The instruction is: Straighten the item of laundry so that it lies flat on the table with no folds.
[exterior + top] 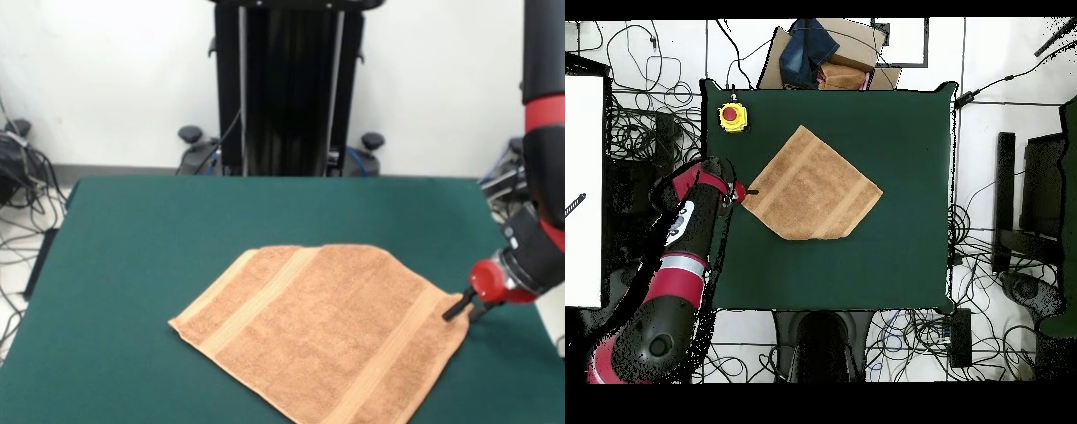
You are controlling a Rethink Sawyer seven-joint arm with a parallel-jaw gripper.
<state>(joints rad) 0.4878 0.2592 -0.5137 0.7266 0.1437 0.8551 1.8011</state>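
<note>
The towel [331, 331] lies near the middle of the green surface [132, 256], turned at a slant, and it looks nearly flat, though its far edge appears cut short, perhaps a corner folded under. Right of the towel, the gripper [465, 306] sits low at the towel's right-hand corner, touching or just beside it; its fingers are parted, but whether they grip any cloth cannot be told. The step probably calls for a low, steady outward pull, away from the towel's middle, without bunching the cloth.
</note>
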